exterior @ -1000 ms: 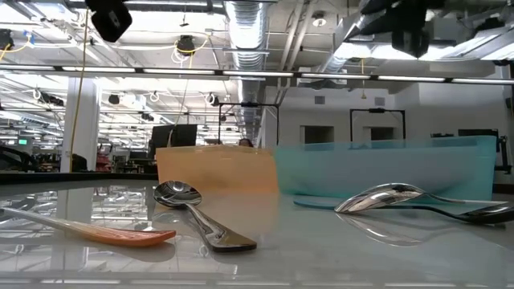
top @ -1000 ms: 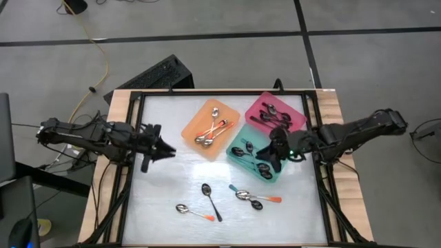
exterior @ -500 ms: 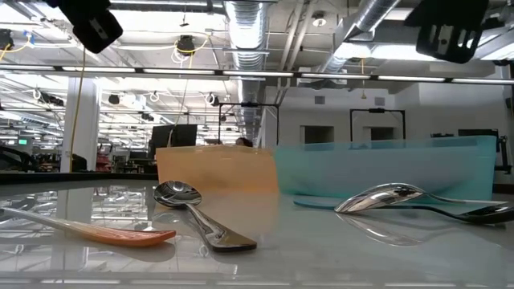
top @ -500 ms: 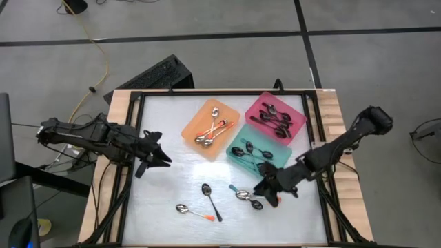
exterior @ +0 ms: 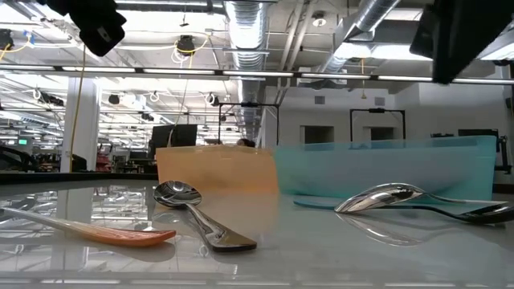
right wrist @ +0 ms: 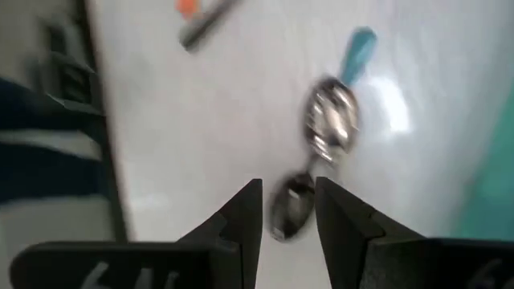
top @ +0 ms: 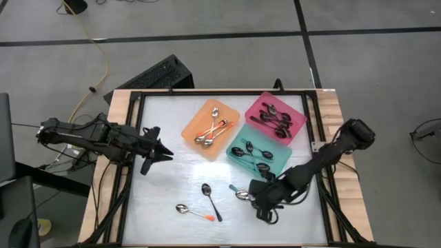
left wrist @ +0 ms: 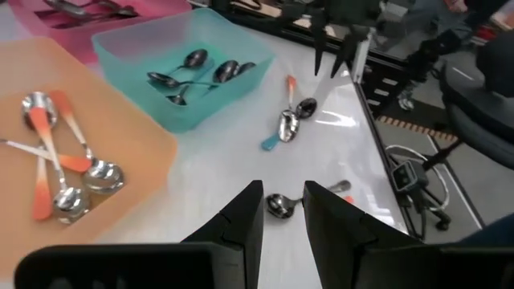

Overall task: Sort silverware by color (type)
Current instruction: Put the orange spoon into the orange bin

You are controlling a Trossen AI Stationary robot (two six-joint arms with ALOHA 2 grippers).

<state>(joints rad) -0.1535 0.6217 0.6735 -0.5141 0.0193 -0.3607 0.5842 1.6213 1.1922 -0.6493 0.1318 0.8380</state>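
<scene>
Two spoons lie together on the table: a dark one (right wrist: 291,205) with a teal handle and a silver one whose orange handle (right wrist: 187,6) just shows. My right gripper (top: 265,207) (right wrist: 289,210) hovers above them, open, the dark spoon showing in the gap between its fingers. A black spoon (top: 210,200) and an orange-handled spoon (top: 193,211) lie further left. My left gripper (top: 164,153) (left wrist: 283,215) waits open over the table's left part. The orange tray (top: 193,138), teal tray (top: 275,176) and pink tray (top: 293,103) hold sorted spoons.
The three trays stand together in the far half of the table. A black frame (top: 134,138) runs round the table's edge. Bare table lies between the left gripper and the trays. In the low view both grippers (exterior: 96,24) (exterior: 462,32) hang well above the table.
My right gripper has swung from above the teal tray toward the table's near edge and slightly left, and now hovers over the group of spoons there. The spoons have stayed where they were.
</scene>
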